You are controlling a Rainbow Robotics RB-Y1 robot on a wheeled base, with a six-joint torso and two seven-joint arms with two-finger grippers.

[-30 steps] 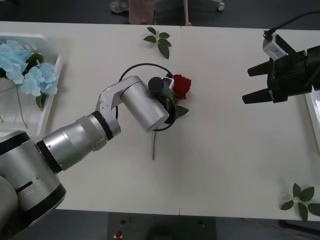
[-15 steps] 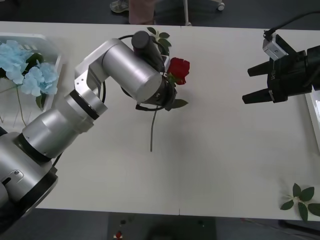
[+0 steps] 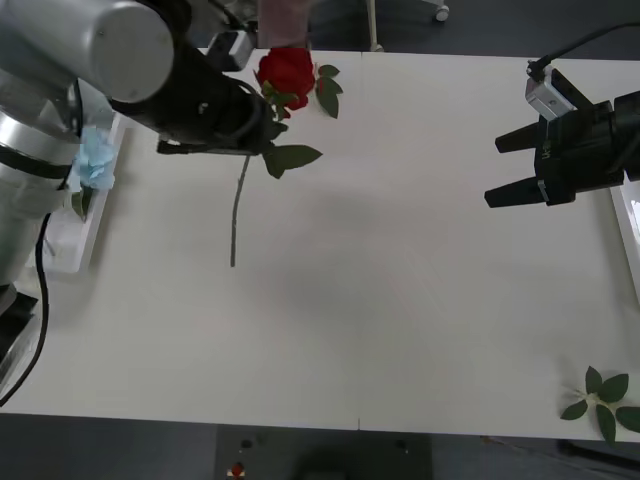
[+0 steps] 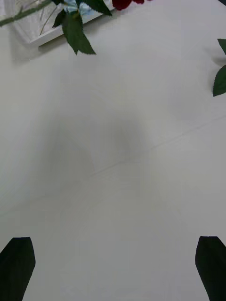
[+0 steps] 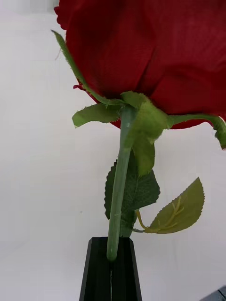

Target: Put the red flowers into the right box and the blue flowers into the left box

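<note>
White table (image 3: pixel 400 330); dark floor (image 3: pixel 500 20) beyond far edge; even light.

Silver cylindrical left arm segments with black joints and cable; black right tool (image 3: pixel 497 171) with grey camera block.

Your left gripper (image 5: pixel 111 263) pinches the red flower (image 3: pixel 284 72), and its black fingers swallow the stem's grip point. Close up, that bloom (image 5: pixel 150 56) runs past the frame edge. Behind the raised arm, the left box (image 3: pixel 88 228) and the blue flowers (image 3: pixel 95 160) are mostly covered. Beside your right gripper (image 3: pixel 500 168), the right box (image 3: pixel 630 235) is cut to a rim sliver.
</note>
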